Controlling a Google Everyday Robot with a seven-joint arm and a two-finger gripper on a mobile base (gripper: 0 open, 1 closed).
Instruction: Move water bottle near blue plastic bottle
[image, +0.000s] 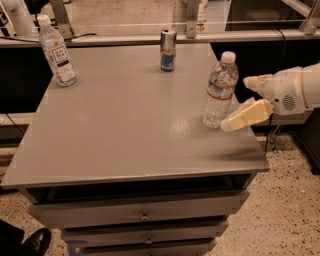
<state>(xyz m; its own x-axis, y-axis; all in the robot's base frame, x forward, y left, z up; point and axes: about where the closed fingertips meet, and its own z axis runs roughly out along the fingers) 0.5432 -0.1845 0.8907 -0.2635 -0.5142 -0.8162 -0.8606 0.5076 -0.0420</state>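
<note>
The water bottle, clear and ribbed with a white cap and a reddish label band, stands upright near the right edge of the grey table. The blue plastic bottle, taller with a large white label, stands at the far left corner. My gripper comes in from the right, just to the right of the water bottle. Its cream fingers are spread open and empty, with the lower fingertip close to the bottle's base.
A blue-silver can stands at the back middle of the table. A rail and posts run behind the table's far edge. Drawers sit under the tabletop, and a dark shoe shows on the speckled floor at lower left.
</note>
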